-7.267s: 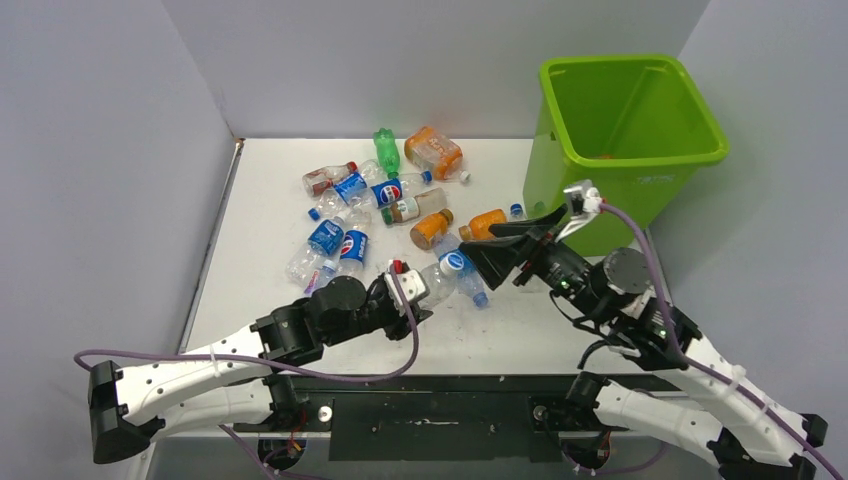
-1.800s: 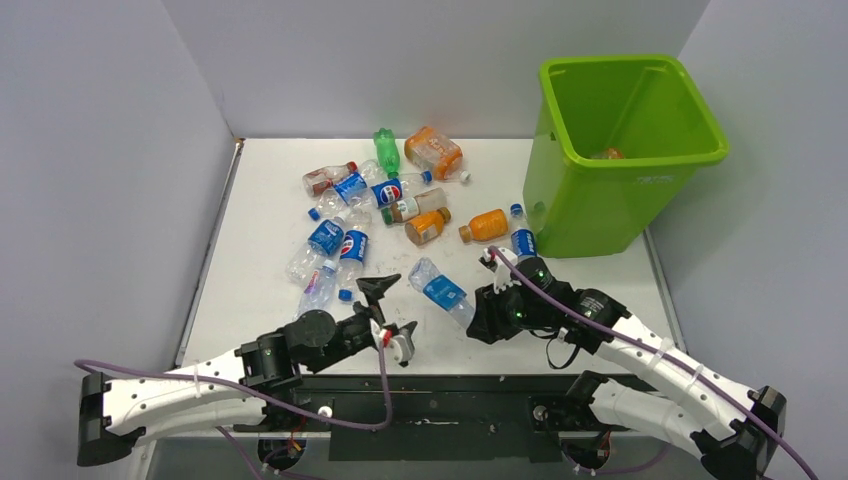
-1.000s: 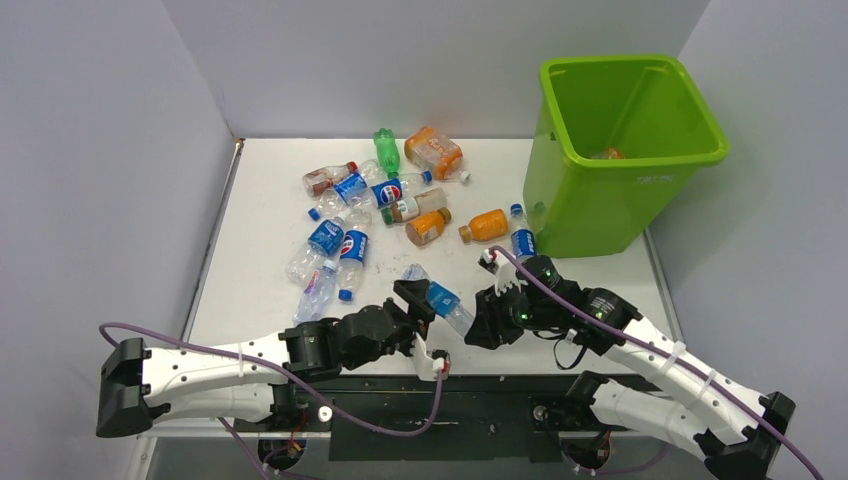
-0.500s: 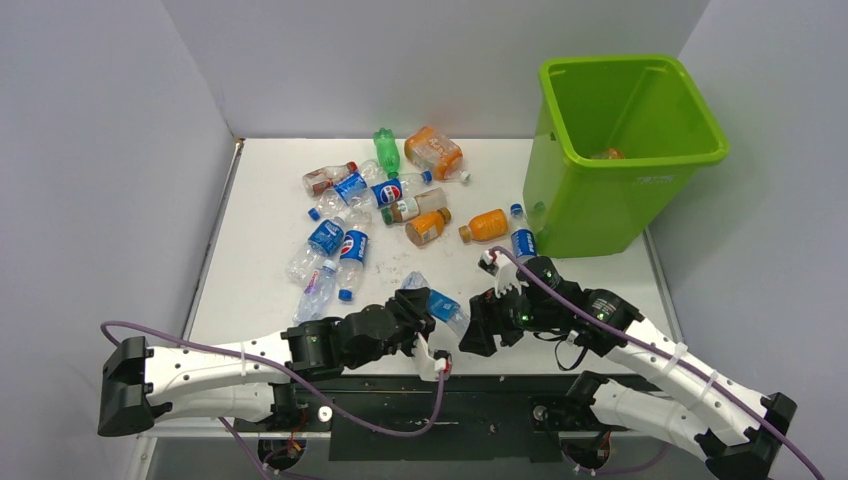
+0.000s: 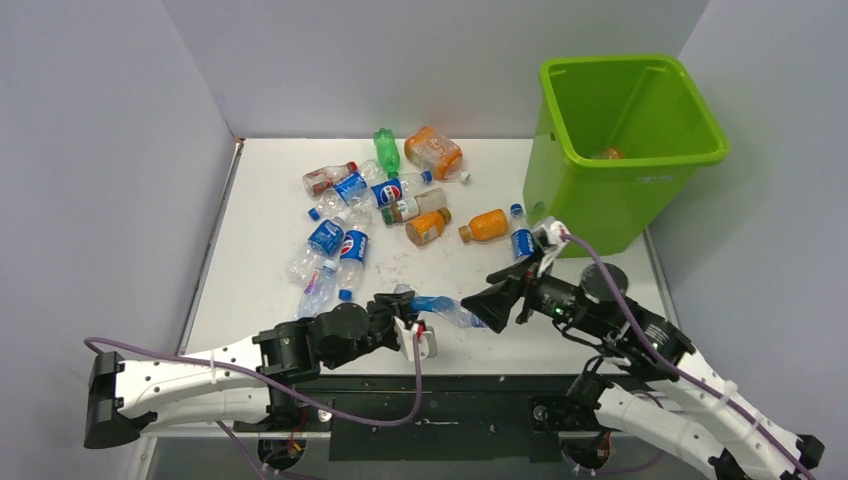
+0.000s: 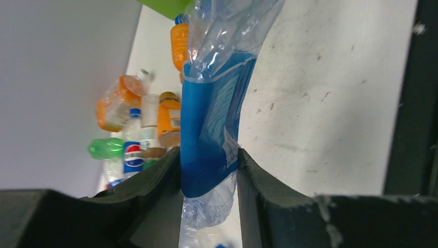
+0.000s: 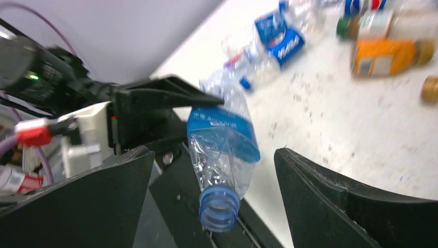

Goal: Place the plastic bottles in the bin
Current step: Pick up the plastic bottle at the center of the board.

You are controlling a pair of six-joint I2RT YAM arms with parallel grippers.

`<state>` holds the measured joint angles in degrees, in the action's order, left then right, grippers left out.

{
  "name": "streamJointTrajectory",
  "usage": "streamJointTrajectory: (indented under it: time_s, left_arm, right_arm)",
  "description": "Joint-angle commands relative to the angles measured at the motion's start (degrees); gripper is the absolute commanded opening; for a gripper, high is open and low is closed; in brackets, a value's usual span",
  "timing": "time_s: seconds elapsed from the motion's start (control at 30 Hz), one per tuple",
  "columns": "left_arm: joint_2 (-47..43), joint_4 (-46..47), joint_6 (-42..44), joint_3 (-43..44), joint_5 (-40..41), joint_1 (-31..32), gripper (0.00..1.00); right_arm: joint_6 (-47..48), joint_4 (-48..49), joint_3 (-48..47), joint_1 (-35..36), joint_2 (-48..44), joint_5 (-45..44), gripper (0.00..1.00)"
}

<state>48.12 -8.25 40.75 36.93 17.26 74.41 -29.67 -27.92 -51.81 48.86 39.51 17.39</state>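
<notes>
Blue-labelled, crinkled clear bottle (image 6: 209, 129) sits clamped in left tool (image 6: 209, 156); right tool (image 7: 213, 152) gapes wide apart.

White table (image 5: 258, 205) — scuffed, w/ grey walls (image 5: 100, 150).

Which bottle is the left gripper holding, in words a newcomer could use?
From the large lime-green plastic bin at far right, come down to the near edge of the white table. There the left gripper clamps a crushed clear plastic bottle with a plain blue label, facing the open right gripper. Unlike the bottles piled farther back, it is gripped, its blue neck uncapped.
</notes>
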Motion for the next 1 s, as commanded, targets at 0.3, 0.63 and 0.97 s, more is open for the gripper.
streamJointTrajectory:
  time_s: [0.3, 0.63, 0.97]
  left_arm:
    - [-6.60, 8.39, -51.68, 1.61, -23.01, -19.88, 0.00]
    - [-4.08, 10.73, -54.99, 1.47, -29.58, -24.15, 0.00]
    - [-4.44, 11.12, -54.82, 1.02, -29.34, -24.12, 0.00]
  right_arm:
    - [-2.21, 29.10, 7.33, 0.34, -6.10, -14.52, 0.90]
    - [-4.59, 44.34, 9.55, 0.46, 2.34, -10.76, 0.90]
    - [-1.18, 42.20, 3.83, 3.09, 10.65, -14.74, 0.91]
